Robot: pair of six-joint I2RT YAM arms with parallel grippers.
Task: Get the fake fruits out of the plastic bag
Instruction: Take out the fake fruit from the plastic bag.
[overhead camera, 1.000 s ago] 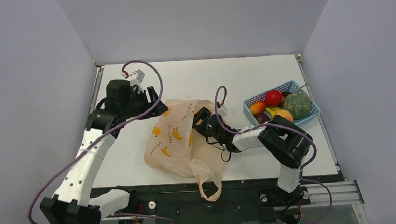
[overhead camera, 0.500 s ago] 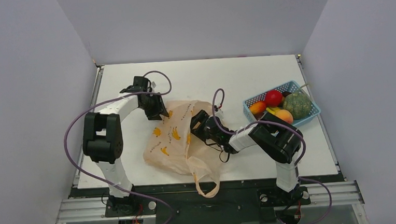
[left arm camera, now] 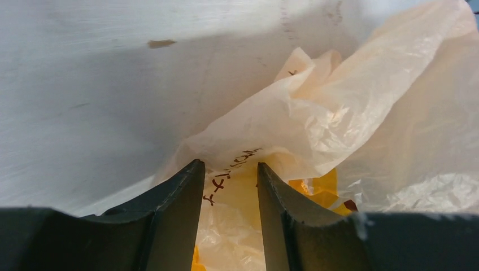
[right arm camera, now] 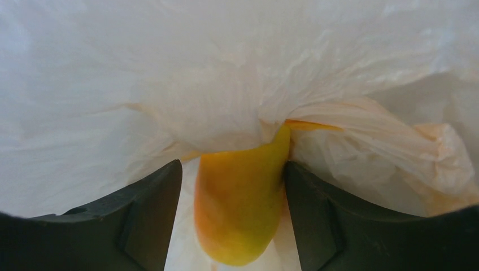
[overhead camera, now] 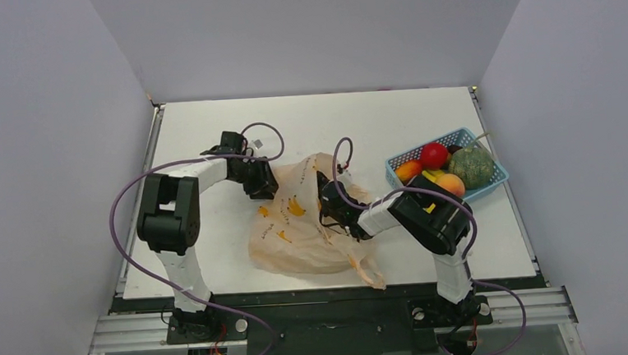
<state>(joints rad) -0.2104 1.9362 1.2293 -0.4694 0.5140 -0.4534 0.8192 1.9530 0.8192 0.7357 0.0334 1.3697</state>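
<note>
The plastic bag, peach-orange with printed bananas, lies crumpled at mid-table. My left gripper is at its upper-left edge. In the left wrist view its jaws stand apart with a fold of bag film running between and behind them. My right gripper is buried in the bag's right side. In the right wrist view a yellow-orange fake fruit sits between its open fingers, touching the right one with a gap at the left, and bag film is all around.
A light blue basket at the right holds a red fruit, a green melon, an orange one and a peach. The bag's loop handle trails toward the front edge. Grey walls enclose the white table.
The left arm swung in to the bag's upper-left edge and its jaws narrowed. The right gripper stayed about where it was in the bag. The bag bunched and shifted right, and its handle came off the front edge.
</note>
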